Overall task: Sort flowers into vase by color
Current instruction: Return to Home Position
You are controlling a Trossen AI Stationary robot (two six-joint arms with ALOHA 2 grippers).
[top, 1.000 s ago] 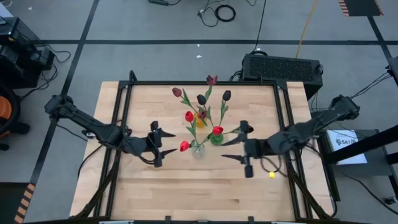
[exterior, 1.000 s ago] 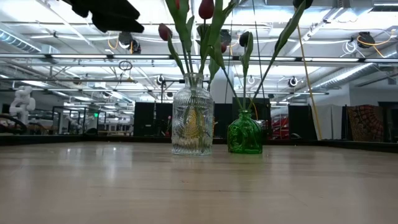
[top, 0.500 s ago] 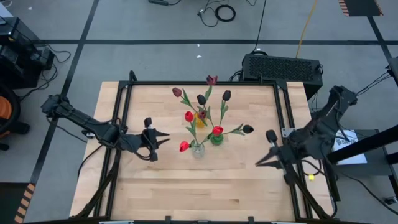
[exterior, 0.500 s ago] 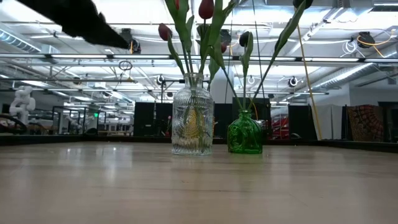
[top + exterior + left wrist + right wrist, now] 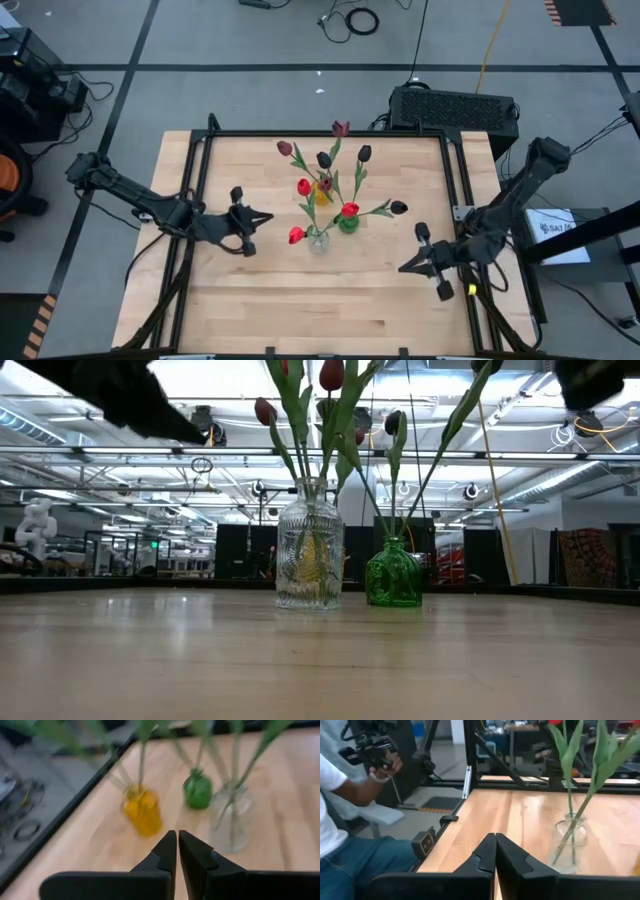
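Note:
The flowers stand by their stems in three vases at the table's middle: a clear vase (image 5: 318,238), a green vase (image 5: 347,222) and a yellow vase (image 5: 322,190). Red heads (image 5: 304,187), dark heads (image 5: 364,153) and maroon heads (image 5: 285,149) spread above them. My left gripper (image 5: 268,217) hovers left of the vases, shut, holding nothing, its tips (image 5: 177,837) pointing at them. My right gripper (image 5: 402,268) hangs right of and nearer than the vases, shut and holding nothing (image 5: 495,837). The low view shows the clear vase (image 5: 310,555) and the green vase (image 5: 394,575).
A black frame (image 5: 200,180) runs along the table's left, far and right sides. Beyond the table's near edge a person (image 5: 340,820) holds a dark device (image 5: 370,750). Bare wood (image 5: 320,310) lies between the vases and the near edge.
Both grippers have shut with nothing between their fingers. My right gripper has drawn back from the vases toward the table's right and near edges. My left gripper has pulled back slightly toward the left edge. The flowers and vases have stayed still.

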